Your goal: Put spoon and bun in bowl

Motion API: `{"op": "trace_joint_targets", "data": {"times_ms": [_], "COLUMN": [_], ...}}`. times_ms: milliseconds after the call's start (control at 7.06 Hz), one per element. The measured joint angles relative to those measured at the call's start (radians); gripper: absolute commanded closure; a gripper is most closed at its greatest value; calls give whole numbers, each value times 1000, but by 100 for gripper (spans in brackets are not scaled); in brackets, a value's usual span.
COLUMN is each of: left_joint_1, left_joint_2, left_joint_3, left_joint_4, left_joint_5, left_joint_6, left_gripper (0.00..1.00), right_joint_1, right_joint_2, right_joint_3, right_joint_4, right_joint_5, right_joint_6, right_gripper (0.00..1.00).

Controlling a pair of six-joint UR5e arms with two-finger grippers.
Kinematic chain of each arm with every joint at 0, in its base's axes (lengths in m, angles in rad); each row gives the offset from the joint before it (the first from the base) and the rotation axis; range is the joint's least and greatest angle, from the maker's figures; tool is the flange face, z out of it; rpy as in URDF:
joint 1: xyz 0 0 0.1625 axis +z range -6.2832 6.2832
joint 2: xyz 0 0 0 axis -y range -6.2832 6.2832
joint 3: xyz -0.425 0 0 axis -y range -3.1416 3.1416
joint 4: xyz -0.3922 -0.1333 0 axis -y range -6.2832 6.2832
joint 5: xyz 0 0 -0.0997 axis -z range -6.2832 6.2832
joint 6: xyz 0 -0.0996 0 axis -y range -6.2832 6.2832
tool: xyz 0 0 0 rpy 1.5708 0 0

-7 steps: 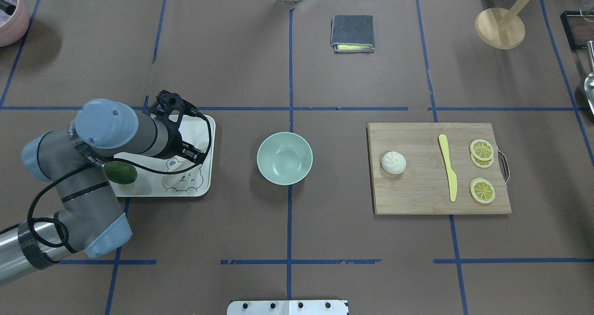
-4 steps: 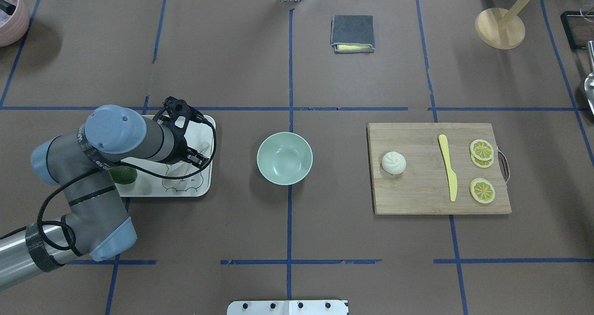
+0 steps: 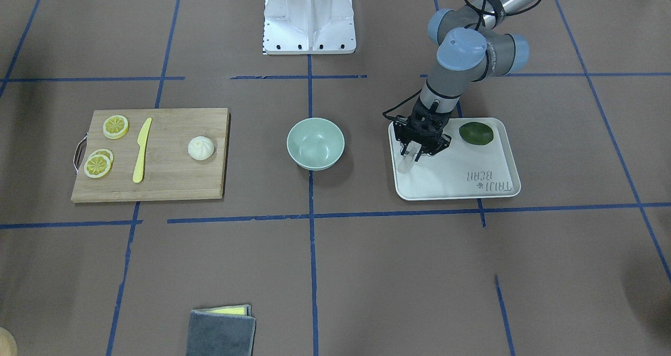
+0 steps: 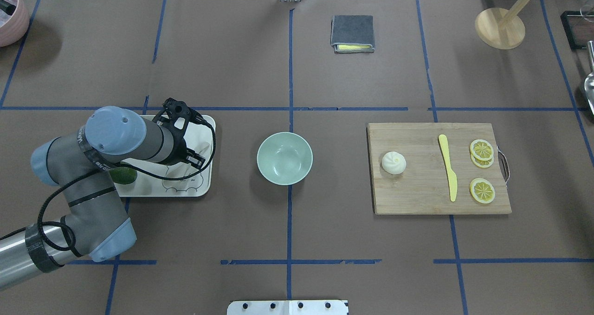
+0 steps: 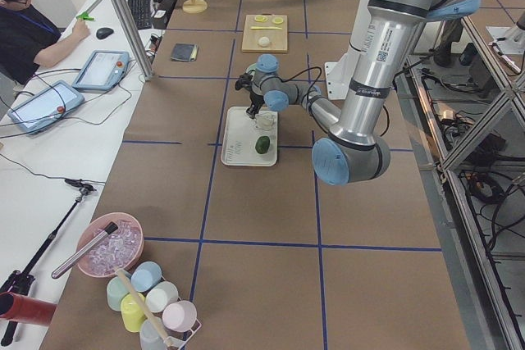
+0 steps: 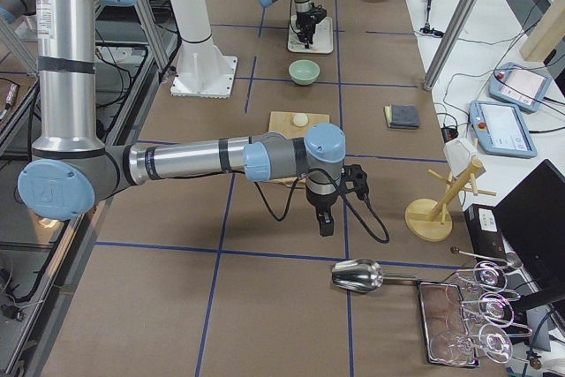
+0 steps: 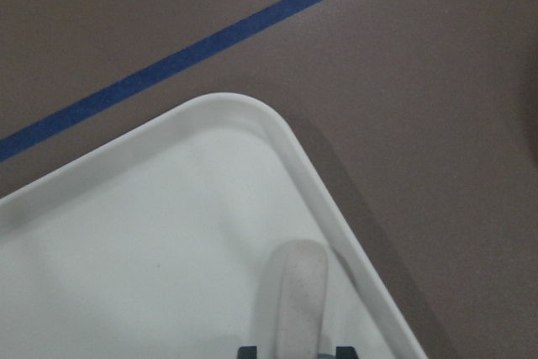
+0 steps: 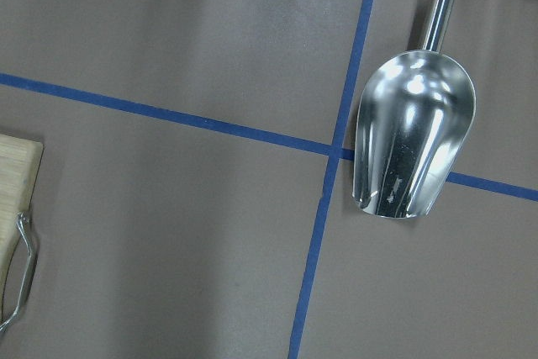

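Observation:
The off-white spoon (image 3: 406,163) lies on the white tray (image 3: 472,188) near its edge on the bowl's side. My left gripper (image 3: 420,151) stands over it, part open, closing round the spoon's end. In the left wrist view the spoon (image 7: 294,292) sticks out between two fingertips at the bottom edge. The mint-green bowl (image 4: 284,158) stands empty at the table's middle. The white bun (image 4: 393,162) sits on the wooden cutting board (image 4: 417,199). My right gripper (image 6: 325,225) hangs over bare table far right; I cannot tell if it is open or shut.
A dark green fruit (image 3: 476,133) lies on the tray. A yellow knife (image 4: 448,166) and lemon slices (image 4: 481,190) lie on the board. A folded grey cloth (image 4: 352,33), a wooden stand (image 4: 500,27) and a metal scoop (image 8: 412,140) are further off.
My left arm has shifted a little to the right and nearer over the tray, then held still. Bowl and bun have not moved.

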Motion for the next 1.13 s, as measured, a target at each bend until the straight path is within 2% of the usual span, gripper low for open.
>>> {"op": "trace_joint_targets", "data": {"times_ms": [142, 425, 1134], "left_joint_1": [0, 0, -20], "left_joint_2": [0, 1, -14], "left_joint_3": [0, 1, -26], "left_joint_4": [0, 1, 24], "left_joint_5": [0, 0, 2], "left_joint_6": [0, 1, -10], "left_gripper": [64, 100, 100], "right_joint_1": [0, 0, 0], "right_joint_2": [0, 0, 1], "right_joint_3": [0, 0, 0], "right_joint_4": [0, 0, 0], "right_joint_5": [0, 0, 0], "right_joint_6": [0, 0, 0], "right_gripper": [0, 0, 0]}}
